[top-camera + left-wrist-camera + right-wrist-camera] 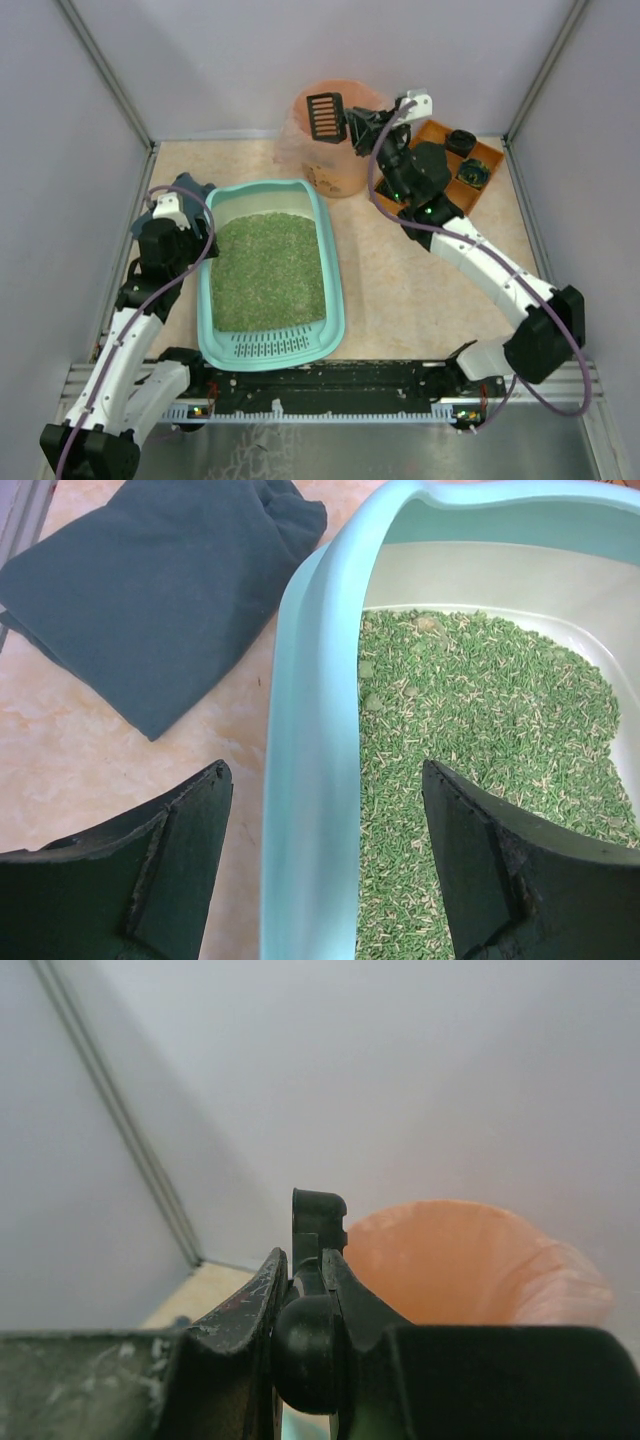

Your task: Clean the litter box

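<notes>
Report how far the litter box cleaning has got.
The litter looks mostly even green, so scooping seems advanced. In hand: right tool holds the black scoop over the peach-lined bin; left tool, open, straddles the litter box rim. Remaining: a few pale bits by that rim.

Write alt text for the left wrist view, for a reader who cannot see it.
The open left gripper hangs over the rim of the teal litter box, one finger above the table, the other above the green litter. A folded dark teal cloth lies on the table beside the box.
</notes>
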Available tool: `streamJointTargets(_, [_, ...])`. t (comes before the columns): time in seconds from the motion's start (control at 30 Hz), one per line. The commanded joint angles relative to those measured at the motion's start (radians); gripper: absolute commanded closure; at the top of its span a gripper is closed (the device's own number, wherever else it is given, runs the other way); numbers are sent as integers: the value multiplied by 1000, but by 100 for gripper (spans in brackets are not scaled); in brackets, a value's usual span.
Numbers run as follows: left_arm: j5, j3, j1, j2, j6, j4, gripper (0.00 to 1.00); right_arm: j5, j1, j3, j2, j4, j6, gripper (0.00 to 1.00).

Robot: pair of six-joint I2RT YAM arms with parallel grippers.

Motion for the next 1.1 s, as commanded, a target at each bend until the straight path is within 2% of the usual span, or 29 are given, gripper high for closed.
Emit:
streamJointTargets(0.0, [17, -2, -5, 12, -9, 13, 18, -8, 44, -79, -106, 60, 168, 100])
streamJointTargets(0.17, [26, -2, -4, 24, -9, 11, 18, -16, 44, -78, -209, -148, 167, 100])
streamJointTargets(0.4, [55, 8, -4, 60, -13, 9, 19, -136, 44, -33, -284, -456, 168, 100])
streamJointTargets(0.53, [58, 5, -4, 62, -12, 10, 21, -243, 45, -36, -287, -542, 268, 100])
streamJointTargets(0.63, [64, 6, -4, 70, -11, 9, 23, -298, 71, -84, -284, -512, 355, 100])
streamJointTargets(0.8, [77, 8, -4, 82, -6, 6, 26, -182, 215, -138, -227, -448, 367, 100])
streamJointTargets(1.07, [93, 10, -4, 100, -4, 6, 29, 64, 340, -34, 12, -459, 378, 100])
